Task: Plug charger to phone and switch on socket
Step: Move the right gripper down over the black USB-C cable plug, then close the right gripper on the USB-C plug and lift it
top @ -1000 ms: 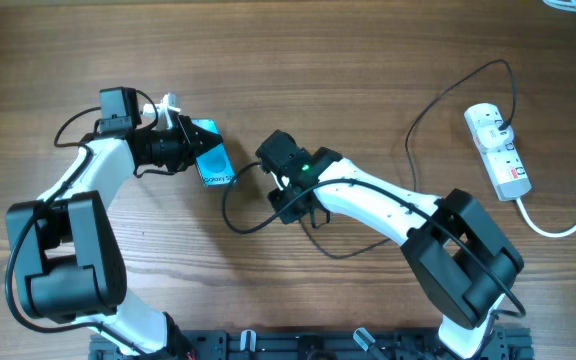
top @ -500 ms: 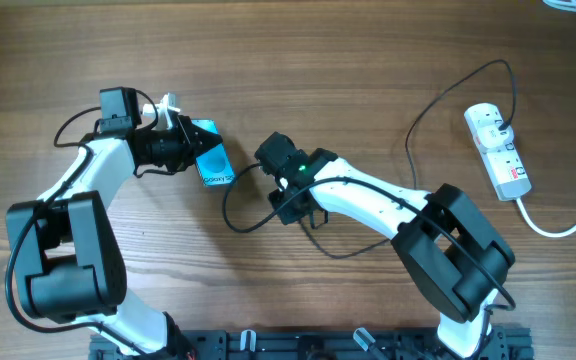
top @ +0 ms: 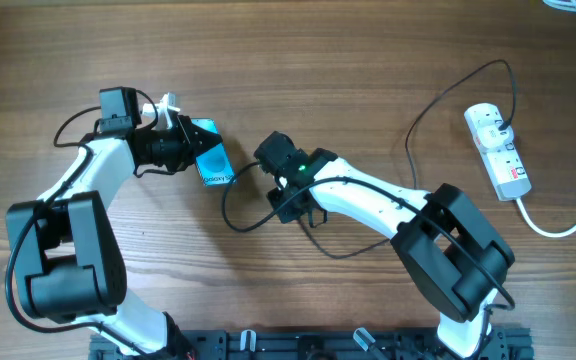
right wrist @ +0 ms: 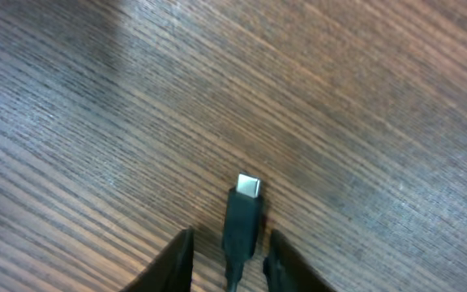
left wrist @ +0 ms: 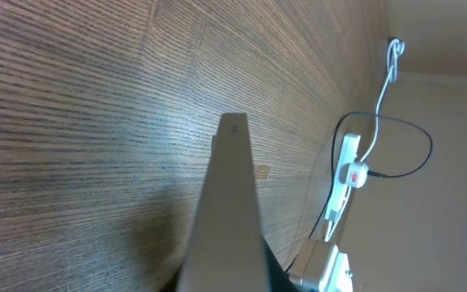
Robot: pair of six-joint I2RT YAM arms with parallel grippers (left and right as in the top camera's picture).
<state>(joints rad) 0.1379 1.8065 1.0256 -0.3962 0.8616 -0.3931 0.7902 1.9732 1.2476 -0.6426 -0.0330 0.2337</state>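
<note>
In the overhead view my left gripper is shut on the phone and holds it tilted, its teal screen showing. The left wrist view shows the phone edge-on. My right gripper is just right of the phone. In the right wrist view its fingers are open on either side of the charger plug, with a gap on each side, and the metal tip points away over the table. The black charger cable loops under the right arm. The socket lies at the far right.
The socket's thick white cord curves along the right edge. The black cable runs up in a wide arc to a plug in the socket. The socket also shows far off in the left wrist view.
My right arm has shifted slightly to the left, bringing its gripper a little closer to the phone. The left arm and the phone have not moved.
</note>
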